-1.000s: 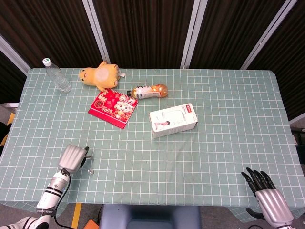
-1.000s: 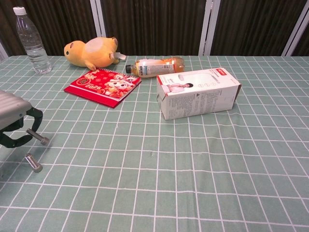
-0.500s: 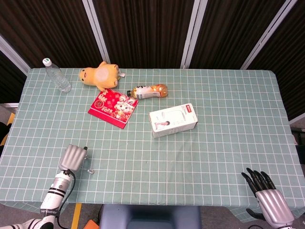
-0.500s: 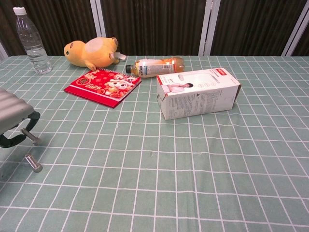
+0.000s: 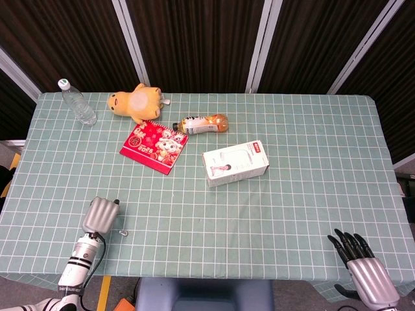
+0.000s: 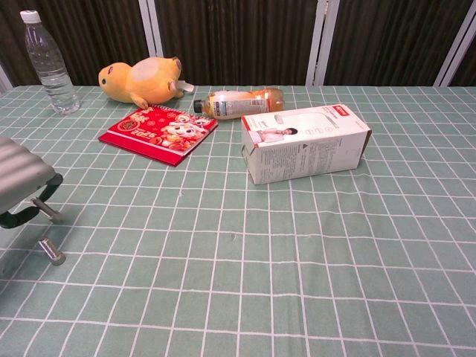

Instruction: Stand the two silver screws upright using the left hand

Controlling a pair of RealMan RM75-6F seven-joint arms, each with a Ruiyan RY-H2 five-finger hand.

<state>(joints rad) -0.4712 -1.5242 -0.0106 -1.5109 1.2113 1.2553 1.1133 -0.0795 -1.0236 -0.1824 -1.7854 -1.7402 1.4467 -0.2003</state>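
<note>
Left hand [image 6: 18, 182] holds one screw [image 6: 46, 210]; another screw [image 6: 51, 251] lies flat.

The left hand [image 5: 100, 214] has a ribbed, silver-grey metal back and black fingers [image 6: 16, 218]; its wrist is a white cylinder ringed with black bands, with a black cable beside it. The right hand [image 5: 364, 271] has the same silver ribbed back, with glossy black fingers [image 5: 345, 243].
</note>
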